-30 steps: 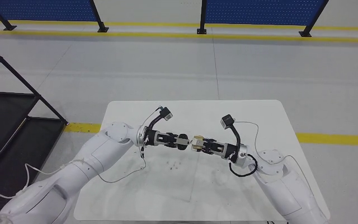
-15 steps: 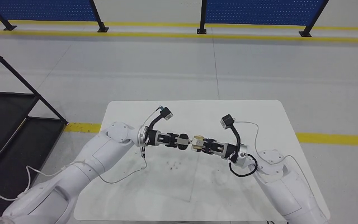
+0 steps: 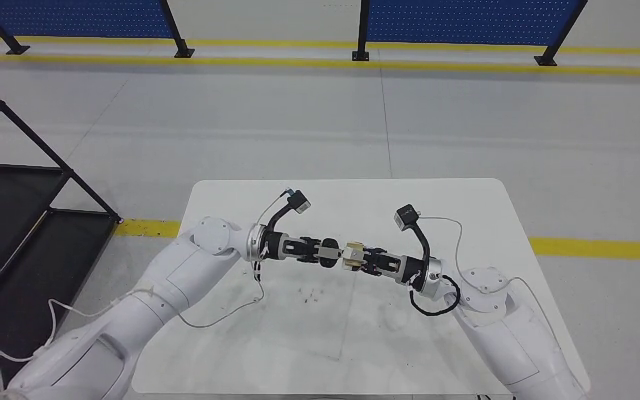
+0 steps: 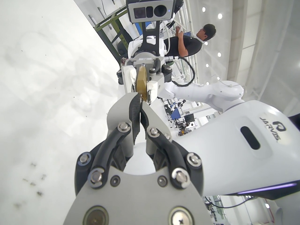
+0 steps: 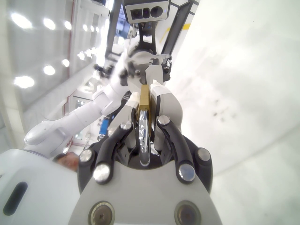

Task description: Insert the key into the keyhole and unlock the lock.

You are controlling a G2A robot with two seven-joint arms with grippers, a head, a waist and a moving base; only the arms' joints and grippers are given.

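Above the middle of the white table [image 3: 470,210] both arms meet tip to tip. My right gripper [image 5: 145,90] is shut on a brass padlock [image 5: 144,100], whose silver shackle [image 5: 143,132] points back toward the wrist. The padlock [image 4: 141,83] also appears in the left wrist view, clamped between white pads [image 4: 131,77]. My left gripper [image 4: 141,99] is shut on the key, which is almost wholly hidden between the black fingers [image 4: 134,108]. Its tips sit right against the lock's end face. From above, the left gripper [image 3: 330,252] and the right gripper [image 3: 360,259] flank the lock [image 3: 349,252].
Dark specks [image 3: 312,295] lie on the table below the grippers. A black rack [image 3: 40,230] stands off the table's left side. Open tabletop lies in front of and behind the arms.
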